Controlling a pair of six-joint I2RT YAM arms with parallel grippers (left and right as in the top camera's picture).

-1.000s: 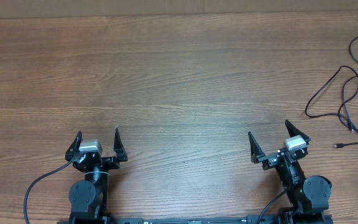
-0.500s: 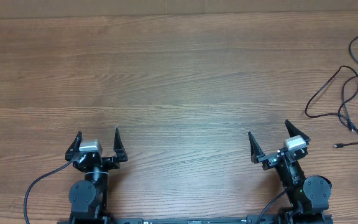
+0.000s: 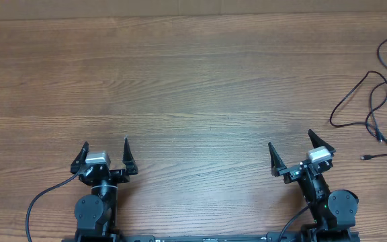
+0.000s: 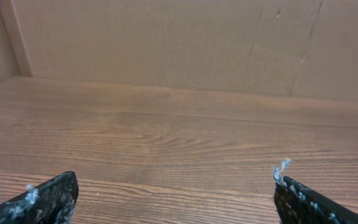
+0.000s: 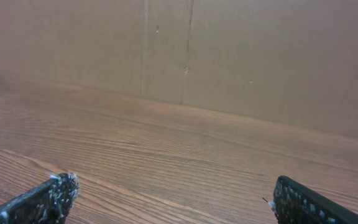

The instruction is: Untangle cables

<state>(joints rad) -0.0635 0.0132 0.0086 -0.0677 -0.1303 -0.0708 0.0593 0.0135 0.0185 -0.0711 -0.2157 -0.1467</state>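
The cables [image 3: 375, 107] are thin black cords with small plug ends, looped together at the far right edge of the wooden table [image 3: 193, 87] in the overhead view. My left gripper [image 3: 105, 149] is open and empty near the front left edge; it also shows in the left wrist view [image 4: 174, 193]. My right gripper [image 3: 290, 145] is open and empty near the front right, well left of and in front of the cables; it also shows in the right wrist view [image 5: 173, 199]. The cables show in neither wrist view.
A brown cardboard wall [image 4: 166, 43] stands along the table's far edge, also in the right wrist view [image 5: 229, 56]. Thicker black arm wires [image 3: 42, 198] run at the front by the arm bases.
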